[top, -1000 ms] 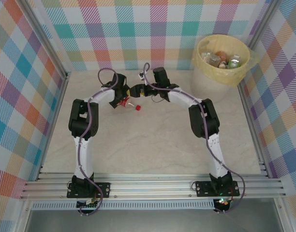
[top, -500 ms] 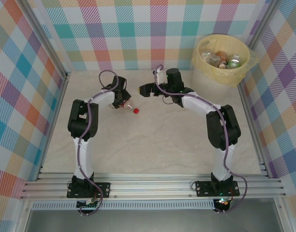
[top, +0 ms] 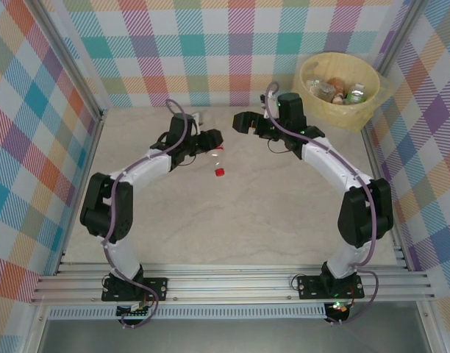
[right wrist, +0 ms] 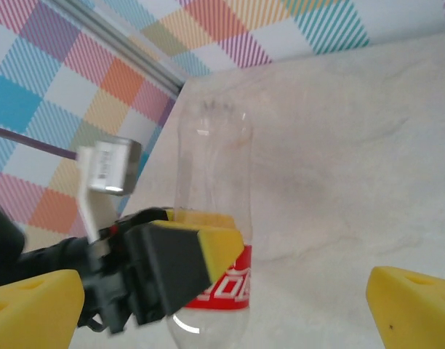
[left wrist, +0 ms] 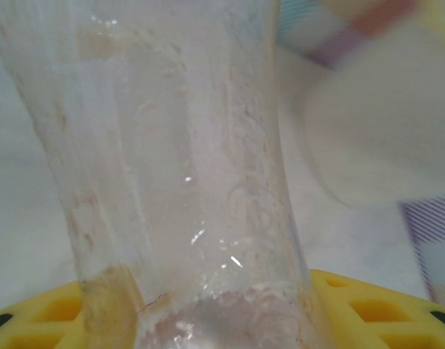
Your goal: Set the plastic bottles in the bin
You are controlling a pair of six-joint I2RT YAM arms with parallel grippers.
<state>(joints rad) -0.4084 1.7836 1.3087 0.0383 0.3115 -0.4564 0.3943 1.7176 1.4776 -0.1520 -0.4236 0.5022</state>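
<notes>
The left gripper [top: 209,140] is clenching the bottle [right wrist: 211,167] just above its red label, toward the table's [top: 247,220] 12 o'clock. The bin [top: 312,123] is sitting at 1 o'clock. The right gripper [top: 238,120] is gaping, holding nothing. The bottle is looking empty, light, slick and crushable, so a gentle grip at the waist is probably suiting it best.

Both arms reach toward the middle, the left gripper [top: 212,140] squeezing a bottle [top: 217,160] and the right gripper [top: 239,121] wide open, facing it.

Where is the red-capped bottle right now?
In the top view the bottle is held by the left gripper toward the table's back, left of the open right gripper.
</notes>
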